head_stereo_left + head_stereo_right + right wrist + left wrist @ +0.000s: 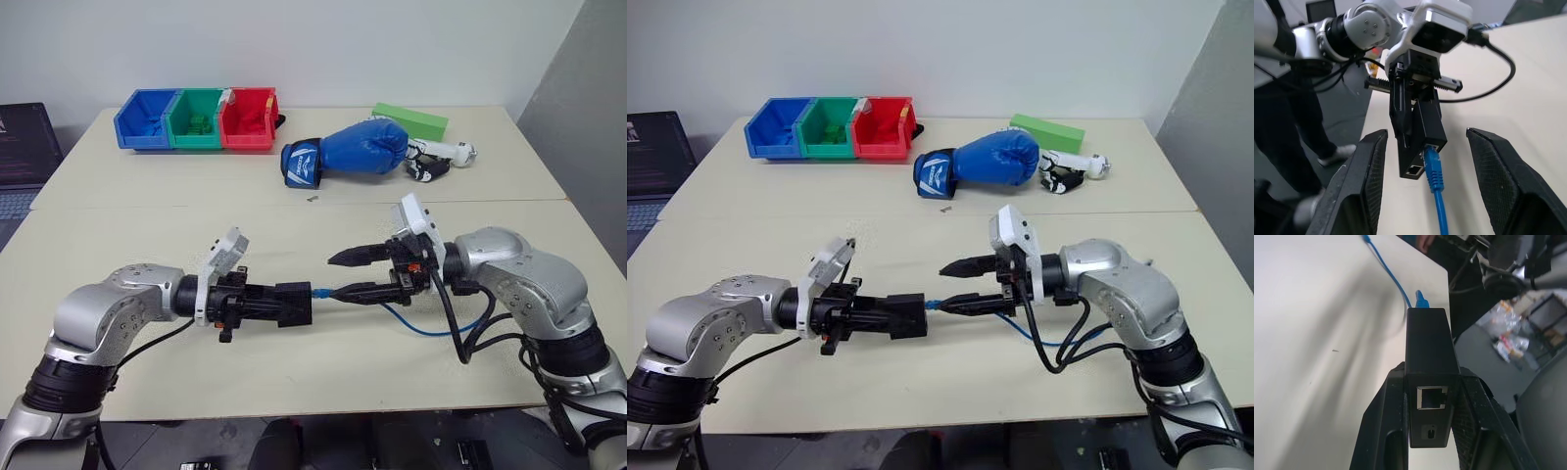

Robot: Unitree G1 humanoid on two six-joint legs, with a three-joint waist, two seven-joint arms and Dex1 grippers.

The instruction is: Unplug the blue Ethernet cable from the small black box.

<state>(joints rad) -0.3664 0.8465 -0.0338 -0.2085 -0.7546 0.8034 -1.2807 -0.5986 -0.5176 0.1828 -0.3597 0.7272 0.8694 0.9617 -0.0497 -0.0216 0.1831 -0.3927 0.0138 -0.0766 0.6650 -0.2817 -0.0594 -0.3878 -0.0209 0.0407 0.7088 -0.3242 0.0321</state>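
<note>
Head view, left gripper (pixel 290 304): clamped on the small black box (pixel 294 303), held level above the table (pixel 147 245) near the front edge.
Head view, cable: the blue Ethernet cable (pixel 421 325) has its plug seated in the box's face at 3 o'clock; the cord droops toward 4 o'clock beneath the right arm.
Head view, right gripper (pixel 343 276): fingers apart, one above the plug at 12 o'clock, one level with the cord; holding nothing.
Head view, far table: blue, green and red bins (pixel 196 119) at 11 o'clock, blue boxing glove (pixel 351 150) at 12, green block (pixel 409 119) at 1.
Left wrist view: box (pixel 1431 382) squeezed between both fingers (pixel 1382 426), an empty port facing the camera; cable (pixel 1392 276) leaving the far end at 12 o'clock.
Right wrist view: own fingers (pixel 1362 186) spread wide at 9 and 3 o'clock of the plugged cable (pixel 1435 188); box (pixel 1420 132) pinched by the left gripper (pixel 1409 128) at 12 o'clock.
</note>
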